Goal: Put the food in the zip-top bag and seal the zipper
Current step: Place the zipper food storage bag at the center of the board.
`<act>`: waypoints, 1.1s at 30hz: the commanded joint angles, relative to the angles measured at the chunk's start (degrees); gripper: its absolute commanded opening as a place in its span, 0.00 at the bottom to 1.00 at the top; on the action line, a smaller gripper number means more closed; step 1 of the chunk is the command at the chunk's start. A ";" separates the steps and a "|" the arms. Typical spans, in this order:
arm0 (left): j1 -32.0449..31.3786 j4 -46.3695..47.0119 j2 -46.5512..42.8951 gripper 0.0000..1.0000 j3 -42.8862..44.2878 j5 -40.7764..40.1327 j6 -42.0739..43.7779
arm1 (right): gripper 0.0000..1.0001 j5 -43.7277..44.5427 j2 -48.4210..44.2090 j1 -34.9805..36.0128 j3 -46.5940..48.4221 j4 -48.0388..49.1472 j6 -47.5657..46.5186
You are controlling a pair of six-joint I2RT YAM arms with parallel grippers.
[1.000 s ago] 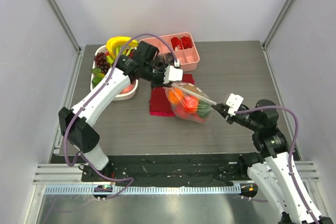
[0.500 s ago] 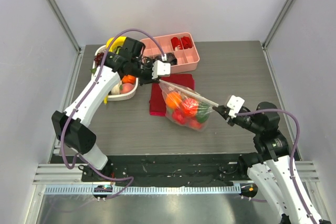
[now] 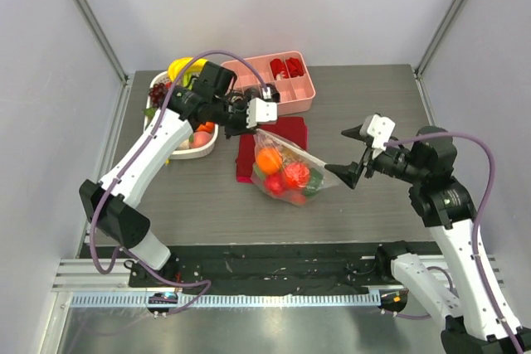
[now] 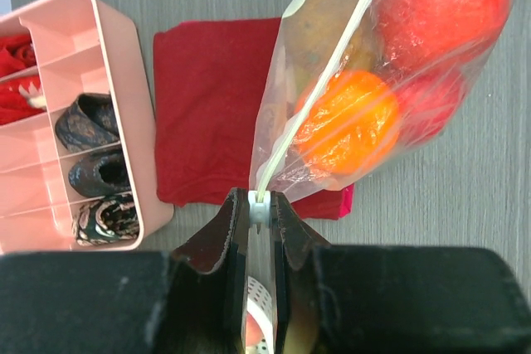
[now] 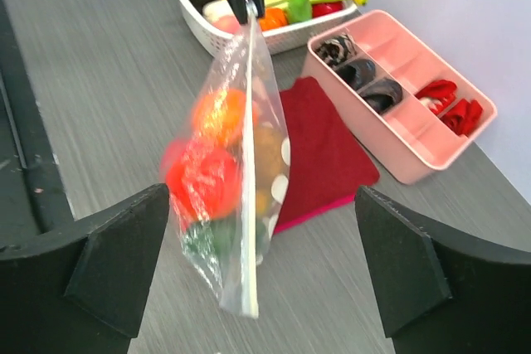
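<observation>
Hanging: the zip-top bag (image 3: 286, 167), dangling over the middle of the tabletop, partly above the red cloth (image 4: 207, 105).
Inside: the food (image 4: 348, 122), red, orange and green fruits bunched in the bag's belly.
Left gripper (image 4: 259, 206): fingers pinching one end of the zipper (image 4: 318, 89), bearing the bag.
Right gripper (image 3: 338, 152): fingers spread wide either side of the bag's other end, touching nothing.

A grey wood-grain table (image 3: 365, 105) is standing inside a booth. Pale walls (image 3: 274, 6) are closing it in at the back, left and right. Two metal posts (image 3: 91, 18) are slanting up from the rear corners. A black strip (image 3: 274, 259) is running along the near edge, with a metal rail (image 3: 249, 283) lying beside it. Soft, even light is falling throughout.
</observation>
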 commanded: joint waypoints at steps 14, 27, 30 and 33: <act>-3.53 3.82 -4.34 0.00 1.03 -1.60 -4.12 | 0.82 2.08 20.46 12.36 8.63 -2.57 3.40; -2.04 4.61 -5.04 0.00 -2.04 -4.06 -4.12 | 0.01 7.79 19.24 14.91 3.54 -1.16 1.29; -1.34 5.05 -5.30 0.03 -2.83 -3.54 -4.03 | 0.01 9.38 15.90 14.91 2.92 -3.26 0.33; -1.16 5.57 -5.74 0.10 -3.53 -3.18 -3.68 | 0.01 9.38 13.44 14.91 2.13 -4.94 -0.64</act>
